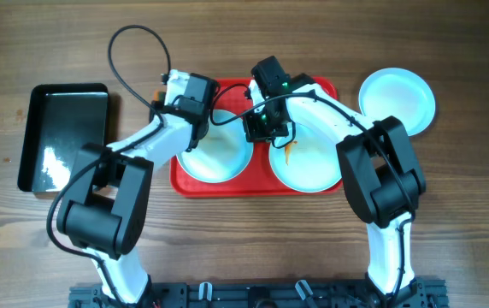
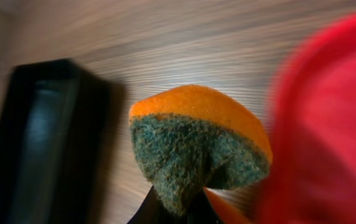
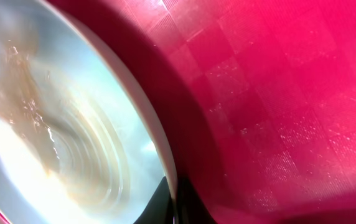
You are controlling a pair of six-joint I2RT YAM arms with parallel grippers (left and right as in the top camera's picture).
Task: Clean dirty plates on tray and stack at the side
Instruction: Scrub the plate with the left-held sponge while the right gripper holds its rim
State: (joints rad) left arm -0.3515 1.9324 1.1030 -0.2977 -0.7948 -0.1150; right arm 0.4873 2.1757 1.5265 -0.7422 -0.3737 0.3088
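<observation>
The red tray (image 1: 181, 183) holds two pale plates. The left plate (image 1: 219, 159) lies under my left gripper (image 1: 200, 127). This gripper (image 2: 184, 214) is shut on an orange sponge with a green scouring side (image 2: 196, 143), held just past the tray's left edge (image 2: 327, 124). The right plate (image 1: 315, 168) has an orange smear near its left rim. My right gripper (image 1: 267, 128) is shut on the left plate's rim (image 3: 173, 205). The right wrist view shows the plate's smeared inside (image 3: 72, 124) and the tray floor (image 3: 277, 93). A third plate (image 1: 398, 96) lies on the table, right of the tray.
A smaller glossy black tray (image 1: 56, 137) lies on the wooden table left of the red tray; it also shows in the left wrist view (image 2: 35, 137). Both arms cross over the red tray's upper half.
</observation>
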